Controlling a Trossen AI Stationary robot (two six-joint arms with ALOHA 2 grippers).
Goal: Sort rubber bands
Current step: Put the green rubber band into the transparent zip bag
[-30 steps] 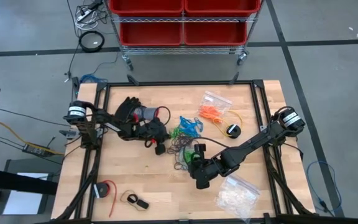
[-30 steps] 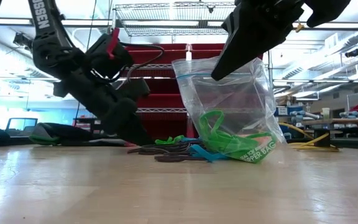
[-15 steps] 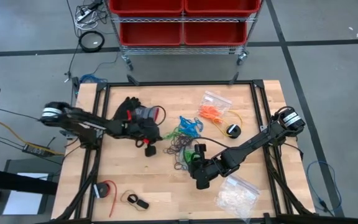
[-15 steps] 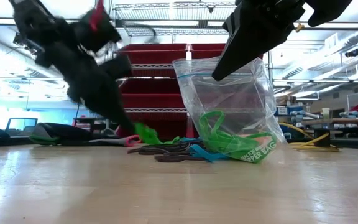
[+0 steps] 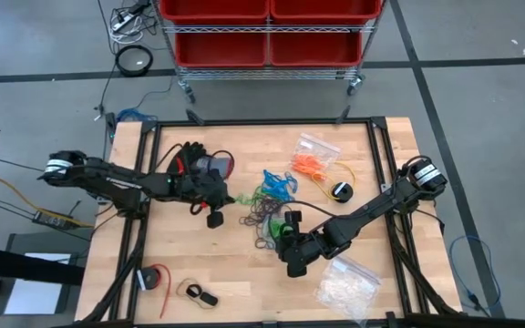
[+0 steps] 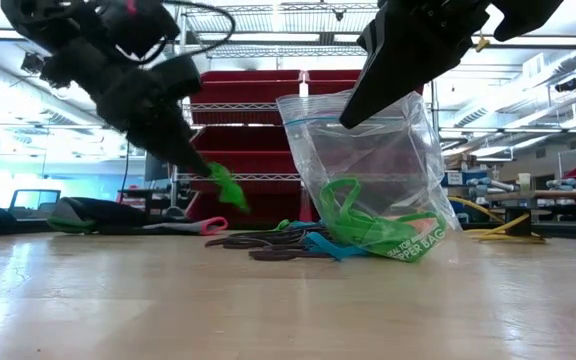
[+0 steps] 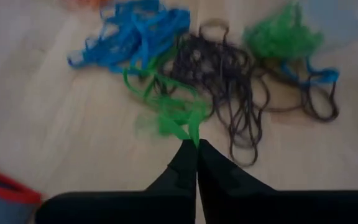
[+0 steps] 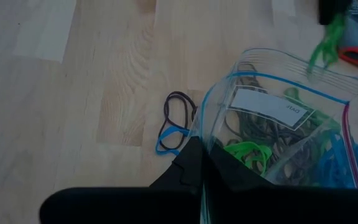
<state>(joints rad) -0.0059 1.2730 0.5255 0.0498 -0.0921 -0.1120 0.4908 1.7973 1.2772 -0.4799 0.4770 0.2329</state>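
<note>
High view: the left gripper (image 5: 229, 199) has pulled back from the pile of rubber bands (image 5: 267, 211) toward the gloves (image 5: 190, 164), its arm stretched low across the table (image 5: 208, 264).
Low view: it is now lifted, closed on a small clump of green bands (image 6: 227, 187) hanging clear of the wood, so several are picked out.
Left wrist view: pinched fingertips (image 7: 188, 155) hold green loops above the pile.
Right wrist view: the right gripper (image 8: 202, 149) stays clamped on the clear bag (image 8: 278, 137), holding it up.
</note>
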